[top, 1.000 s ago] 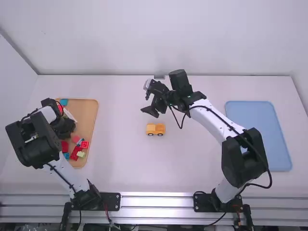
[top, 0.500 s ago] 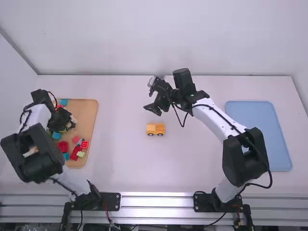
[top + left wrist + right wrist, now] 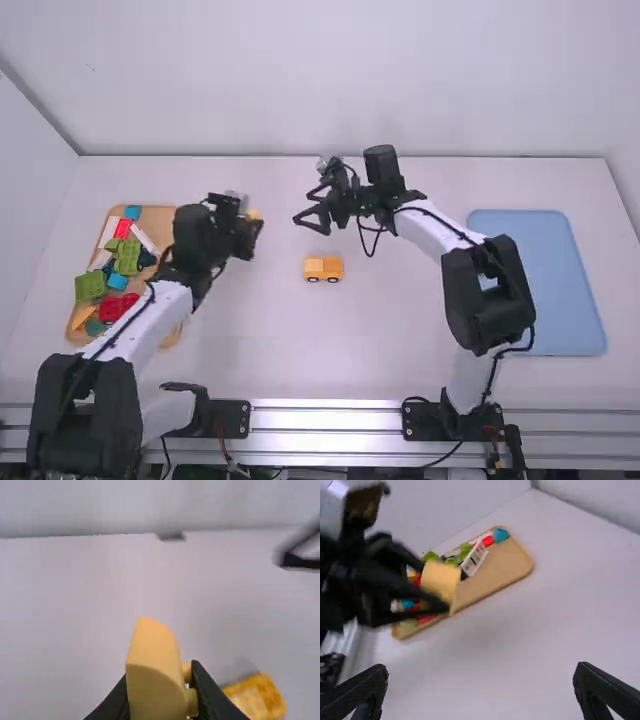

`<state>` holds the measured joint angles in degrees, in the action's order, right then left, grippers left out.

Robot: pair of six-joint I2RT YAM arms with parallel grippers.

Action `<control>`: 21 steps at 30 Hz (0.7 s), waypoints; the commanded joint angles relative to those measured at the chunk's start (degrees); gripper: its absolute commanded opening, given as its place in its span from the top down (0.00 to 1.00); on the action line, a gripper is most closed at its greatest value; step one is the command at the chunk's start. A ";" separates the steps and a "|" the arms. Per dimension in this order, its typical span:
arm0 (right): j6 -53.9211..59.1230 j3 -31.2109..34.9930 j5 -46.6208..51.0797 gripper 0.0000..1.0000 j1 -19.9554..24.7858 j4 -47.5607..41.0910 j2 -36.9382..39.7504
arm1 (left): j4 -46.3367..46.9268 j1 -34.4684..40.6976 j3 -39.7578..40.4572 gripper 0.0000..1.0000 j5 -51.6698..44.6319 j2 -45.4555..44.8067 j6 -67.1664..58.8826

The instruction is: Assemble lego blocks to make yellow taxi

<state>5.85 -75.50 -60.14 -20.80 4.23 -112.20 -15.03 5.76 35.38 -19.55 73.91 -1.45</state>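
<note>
Left gripper (image 3: 157,685) is closed on a curved yellow block (image 3: 154,680), carrying it above the table (image 3: 270,340) on the near side of the wooden tray (image 3: 163,226) to the middle, while the right gripper (image 3: 480,675) has its fingers spread wide with nothing between them. The yellow car body (image 3: 323,268) rests upright on its wheels on the table, apart from both grippers. The step in hand looks like adding this block to that body, and the grip is the point to settle first. In the left wrist view the block's studs (image 3: 192,702) point sideways, toward one finger, so the opposite finger probably covers the underside that must meet the body. Pressing down from this hold would likely go badly; a handover suits better, the right gripper taking the block across two plain faces, or a gentle set-down and a fresh pinch. The left should let go only once the second hold is firm, since a rounded face may slip or twist under a narrow contact. Then the block wants turning studs up, levelling and lining up over the body before any force. One gripper can steady the body, low and lightly, because its wheels may roll, while the other presses straight down.
</note>
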 commanded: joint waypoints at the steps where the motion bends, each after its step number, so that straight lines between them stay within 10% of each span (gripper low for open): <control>1: -5.33 -0.22 -5.88 0.01 1.46 0.33 -0.55 | -1.95 5.29 -1.40 0.98 6.19 -0.72 -8.17; 13: 11.72 2.36 10.84 0.02 2.97 -14.95 11.67 | -8.13 10.62 -0.42 0.98 7.80 2.78 -7.39; 21: -4.26 17.38 14.53 0.02 1.46 7.87 16.26 | -12.13 11.23 0.76 0.98 -0.57 7.63 -13.20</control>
<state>8.47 -62.37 -46.52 -20.12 10.07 -94.43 -26.15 16.64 34.59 -16.99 80.36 -12.34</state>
